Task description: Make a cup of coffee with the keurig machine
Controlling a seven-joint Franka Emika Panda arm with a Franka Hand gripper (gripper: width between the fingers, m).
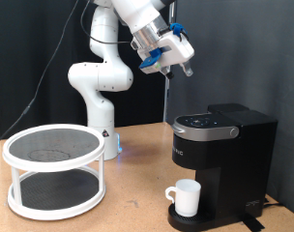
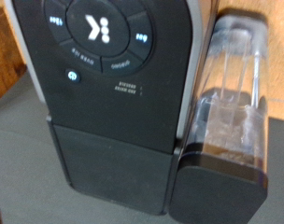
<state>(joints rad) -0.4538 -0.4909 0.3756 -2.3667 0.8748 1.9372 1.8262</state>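
The keurig machine [image 1: 222, 153] stands on the table at the exterior view's right, black and boxy, with its top lid down. The cup [image 1: 187, 197], a small white mug with its handle towards the exterior view's left, sits on the drip tray under the spout. My gripper [image 1: 178, 66] hangs in the air above the machine, tilted, well clear of the lid. Looking down, the wrist view shows the machine's top [image 2: 103, 37] with its round button panel and the clear water tank [image 2: 232, 98] beside it. No fingers show in the wrist view.
A white two-tier round rack [image 1: 52, 170] with mesh shelves stands at the exterior view's left. My arm's white base [image 1: 99, 97] rises behind it. A thin dark cable hangs behind the rack. A wooden table [image 1: 137, 208] carries everything, with a black curtain behind.
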